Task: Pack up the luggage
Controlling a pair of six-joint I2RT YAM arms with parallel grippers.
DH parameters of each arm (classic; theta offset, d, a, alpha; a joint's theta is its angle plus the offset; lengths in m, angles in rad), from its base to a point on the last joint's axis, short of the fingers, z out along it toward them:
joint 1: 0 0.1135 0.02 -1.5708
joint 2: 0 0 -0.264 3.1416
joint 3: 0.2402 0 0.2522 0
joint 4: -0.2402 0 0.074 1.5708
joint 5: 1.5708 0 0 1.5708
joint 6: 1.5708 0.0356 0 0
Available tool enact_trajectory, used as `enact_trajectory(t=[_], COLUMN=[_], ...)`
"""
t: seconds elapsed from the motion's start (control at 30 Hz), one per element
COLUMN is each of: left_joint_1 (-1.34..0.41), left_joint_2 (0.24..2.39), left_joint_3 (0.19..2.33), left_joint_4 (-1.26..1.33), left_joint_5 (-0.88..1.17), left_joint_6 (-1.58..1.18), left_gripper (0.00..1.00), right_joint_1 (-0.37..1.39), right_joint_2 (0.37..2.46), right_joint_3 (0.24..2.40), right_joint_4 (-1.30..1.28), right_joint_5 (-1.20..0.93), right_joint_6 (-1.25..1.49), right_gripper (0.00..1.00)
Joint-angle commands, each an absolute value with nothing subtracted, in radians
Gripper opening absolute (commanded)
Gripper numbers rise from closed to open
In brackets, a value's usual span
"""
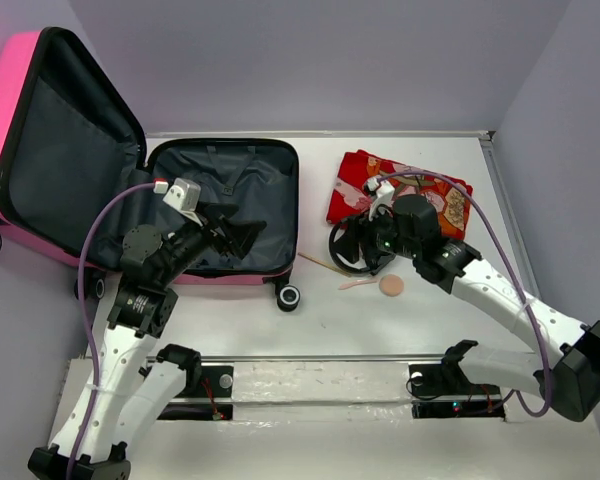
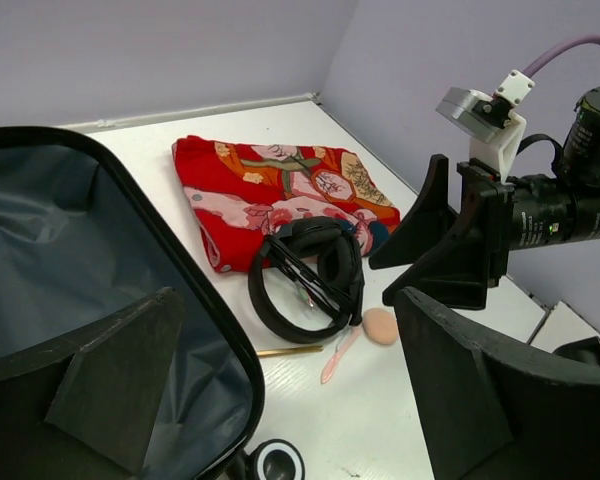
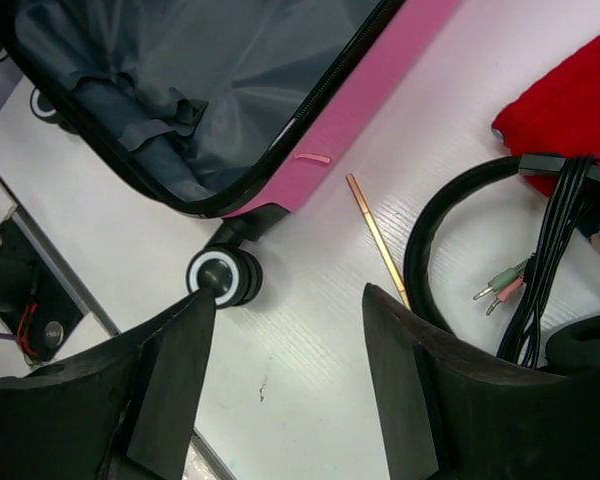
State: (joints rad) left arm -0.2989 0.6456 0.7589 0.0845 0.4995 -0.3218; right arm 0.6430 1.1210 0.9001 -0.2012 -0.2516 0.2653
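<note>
The luggage [image 1: 265, 180], one pink hard-shell case, lies open at the left end of the tabletop [image 1: 400, 335], its lid propped up against the left wall and its lower half flat; the grey lining shows and nothing is visible inside. On that evidence the packing looks barely begun: the case is open, and every loose item has yet to go in. Two arms work the scene. The left pincer [image 1: 238, 225] hovers over the case's lower half, jaws spread wide and carrying nothing; the right pincer [image 1: 360, 250] hangs above the headphones, jaws only partly open and likewise bare, seemingly placed for a first pickup.

Outside the case, to its right, sit:
- one red printed cloth [image 1: 352, 185], folded near the back wall;
- one pair of black headphones [image 2: 325, 262] with its cable, resting partly on the cloth's near edge;
- one thin gold stick [image 3: 377, 240] between the headphones and the case;
- one slim pink spatula-like piece [image 2: 338, 357] just in front of the headphones;
- one small round peach pad [image 1: 391, 287] just beside it.

Three of the case's wheels [image 1: 288, 296] show from overhead; five loose items in all appear left to pack.
</note>
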Motion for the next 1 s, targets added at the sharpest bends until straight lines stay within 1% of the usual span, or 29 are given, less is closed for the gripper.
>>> enact_trajectory(t=[0.0, 0.1, 0.17, 0.23, 0.27, 0.37, 0.63, 0.77, 0.83, 0.97], left_joint_1=[-0.290, -0.288, -0.288, -0.288, -0.288, -0.288, -0.287, -0.287, -0.287, -0.287], left_joint_2=[0.629, 0.623, 0.621, 0.618, 0.615, 0.607, 0.598, 0.595, 0.594, 0.594], left_joint_3=[0.761, 0.761, 0.759, 0.759, 0.761, 0.758, 0.758, 0.756, 0.755, 0.755], left_joint_4=[0.089, 0.084, 0.081, 0.080, 0.078, 0.078, 0.078, 0.080, 0.080, 0.081], left_joint_5=[0.482, 0.471, 0.465, 0.459, 0.454, 0.440, 0.436, 0.437, 0.437, 0.442], left_joint_6=[-0.316, -0.314, -0.314, -0.314, -0.314, -0.316, -0.318, -0.319, -0.318, -0.321], left_gripper=[0.99, 0.99, 0.99, 0.99, 0.99, 0.99, 0.99, 0.99, 0.99, 0.99], right_joint_1=[0.658, 0.667, 0.667, 0.676, 0.686, 0.696, 0.706, 0.744, 0.744, 0.744], right_joint_2=[1.150, 1.210, 1.270, 1.314, 1.357, 1.411, 1.590, 1.643, 1.649, 1.644], right_joint_3=[0.951, 0.963, 0.980, 0.997, 1.012, 1.037, 1.120, 1.153, 1.152, 1.135], right_joint_4=[-0.210, -0.221, -0.224, -0.233, -0.244, -0.256, -0.285, -0.301, -0.305, -0.305], right_joint_5=[-0.178, -0.163, -0.158, -0.155, -0.146, -0.114, -0.080, -0.081, -0.048, 0.093], right_joint_6=[0.227, 0.219, 0.213, 0.204, 0.201, 0.189, 0.161, 0.132, 0.140, 0.167], right_gripper=[0.65, 0.61, 0.55, 0.52, 0.48, 0.46, 0.44, 0.42, 0.42, 0.44])
